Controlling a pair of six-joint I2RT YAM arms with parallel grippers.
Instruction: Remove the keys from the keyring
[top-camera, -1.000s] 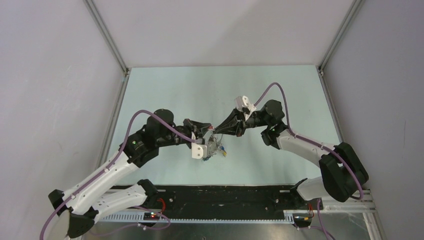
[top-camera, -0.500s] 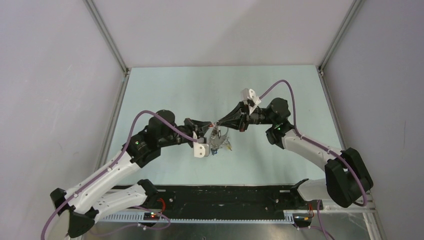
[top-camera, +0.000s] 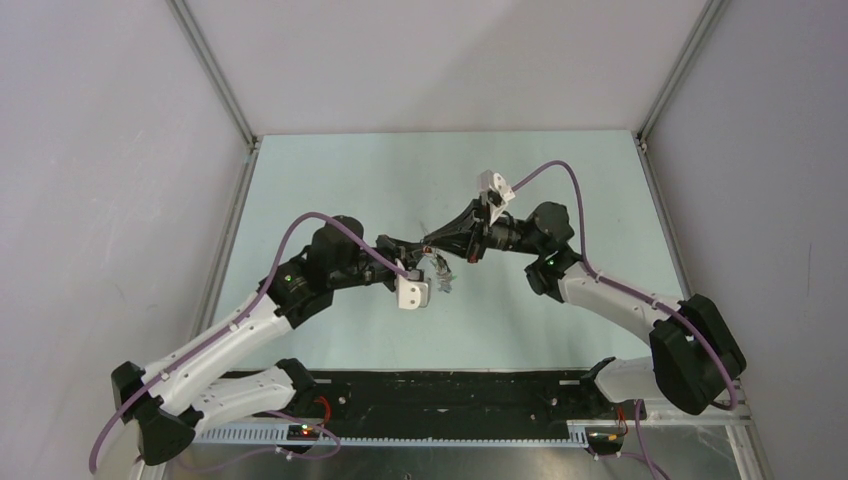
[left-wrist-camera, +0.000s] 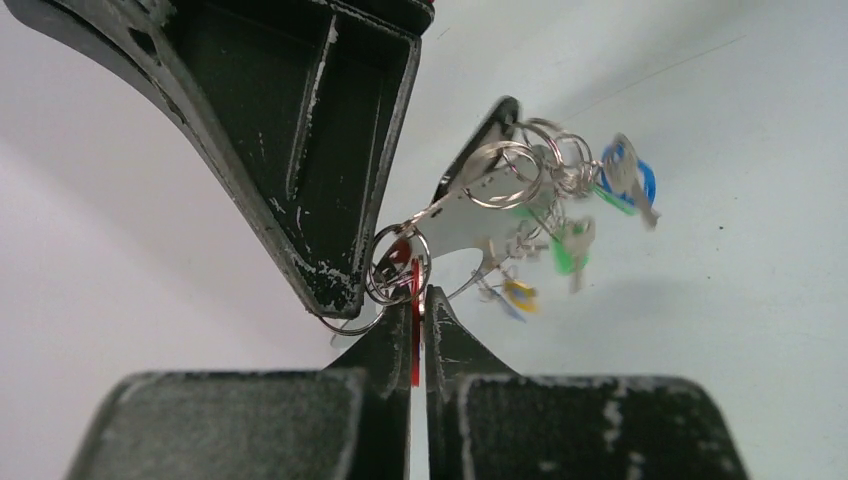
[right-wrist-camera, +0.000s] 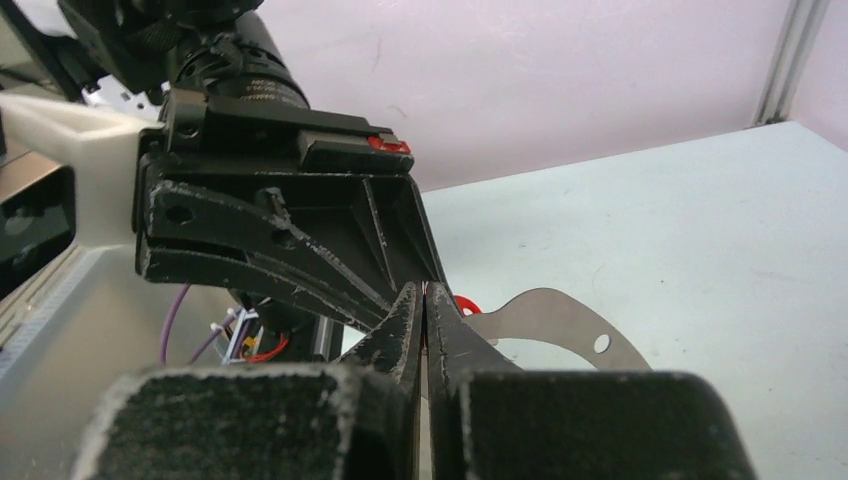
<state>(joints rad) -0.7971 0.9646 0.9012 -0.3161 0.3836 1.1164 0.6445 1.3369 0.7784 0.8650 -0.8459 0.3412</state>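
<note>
Silver keys (top-camera: 437, 275) now nearer right hand (top-camera: 428, 245)

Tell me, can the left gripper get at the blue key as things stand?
Probably not yet. The left gripper is shut on the red key, so it must let go first. The blue key itself hangs free, uncovered.

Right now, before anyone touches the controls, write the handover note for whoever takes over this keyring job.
Left gripper: shut on the red key, above the table.
Right gripper: shut, tip against the left's; its catch is unclear.
Keyring and other keys hang beside them.
Done: no key seen off.
To do: free every key.
</note>
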